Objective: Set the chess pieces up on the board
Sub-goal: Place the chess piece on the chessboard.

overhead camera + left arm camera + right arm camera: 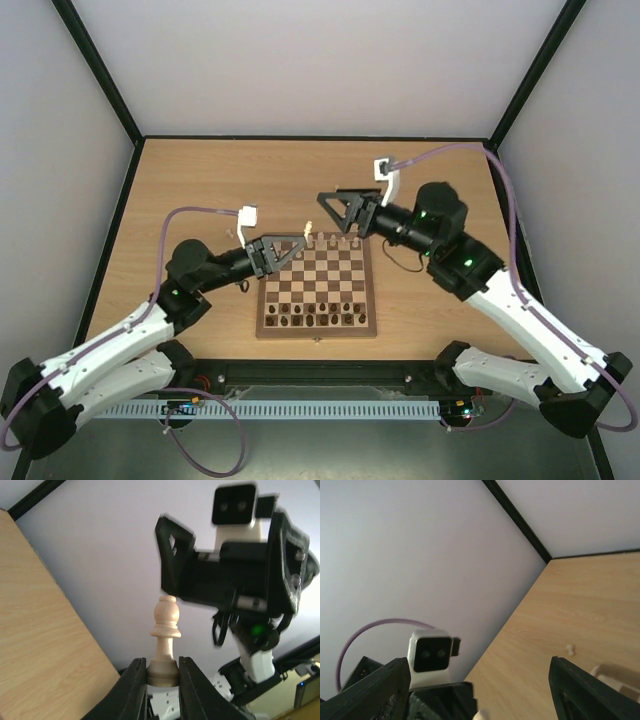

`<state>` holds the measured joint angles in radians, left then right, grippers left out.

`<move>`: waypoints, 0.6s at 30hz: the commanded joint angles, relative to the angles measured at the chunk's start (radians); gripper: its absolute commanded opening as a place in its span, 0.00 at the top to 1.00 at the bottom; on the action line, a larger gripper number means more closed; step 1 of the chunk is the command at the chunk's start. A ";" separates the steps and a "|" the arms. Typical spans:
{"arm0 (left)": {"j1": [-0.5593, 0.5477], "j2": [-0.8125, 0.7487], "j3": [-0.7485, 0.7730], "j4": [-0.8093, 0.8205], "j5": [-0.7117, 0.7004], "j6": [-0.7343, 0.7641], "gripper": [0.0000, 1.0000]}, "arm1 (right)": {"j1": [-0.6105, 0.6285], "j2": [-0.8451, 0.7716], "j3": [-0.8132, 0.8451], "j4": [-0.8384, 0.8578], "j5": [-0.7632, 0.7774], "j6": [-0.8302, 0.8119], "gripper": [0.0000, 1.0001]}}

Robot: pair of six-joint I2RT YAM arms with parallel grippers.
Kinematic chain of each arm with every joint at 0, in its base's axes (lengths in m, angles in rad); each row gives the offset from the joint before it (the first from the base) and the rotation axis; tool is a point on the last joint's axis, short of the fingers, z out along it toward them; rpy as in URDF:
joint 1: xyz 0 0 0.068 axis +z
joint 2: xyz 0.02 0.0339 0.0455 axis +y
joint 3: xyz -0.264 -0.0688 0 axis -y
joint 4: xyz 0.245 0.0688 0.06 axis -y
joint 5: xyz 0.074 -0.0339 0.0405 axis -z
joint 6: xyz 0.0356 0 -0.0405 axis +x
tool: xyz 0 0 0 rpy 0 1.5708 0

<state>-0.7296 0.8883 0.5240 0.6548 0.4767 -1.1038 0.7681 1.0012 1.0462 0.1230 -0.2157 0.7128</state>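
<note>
The board (318,326) lies in the middle of the table. Several cream chess pieces (340,241) stand along its far row. My left gripper (296,244) is above the board's far left corner and is shut on the base of one cream piece (165,632), which points away from the fingers (134,690). My right gripper (338,213) hovers open and empty just behind the far row, facing the left gripper. In the right wrist view its fingers (375,692) stand wide apart. The held piece's tip (481,715) shows at the bottom edge there.
Dark brown chessmen (315,316) fill the board's two near rows. A small cream piece (571,650) lies on the tabletop, and another pale piece (615,675) is at the lower right. The enclosure walls stand close behind.
</note>
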 commanded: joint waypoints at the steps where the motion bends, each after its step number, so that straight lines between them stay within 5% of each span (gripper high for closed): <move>1: 0.006 -0.121 0.064 -0.374 0.109 0.187 0.82 | -0.059 0.045 0.202 -0.429 -0.127 -0.163 0.23; 9: 0.001 -0.336 0.020 -0.587 0.265 0.248 0.82 | -0.075 0.104 0.235 -0.615 -0.535 -0.191 0.22; 18: -0.018 -0.439 0.032 -0.748 0.363 0.298 0.80 | -0.073 0.066 0.153 -0.727 -0.761 -0.225 0.22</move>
<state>-0.7414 0.4637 0.5468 0.0227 0.7593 -0.8474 0.6964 1.0954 1.2251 -0.5053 -0.8013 0.5217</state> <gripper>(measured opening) 0.198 0.783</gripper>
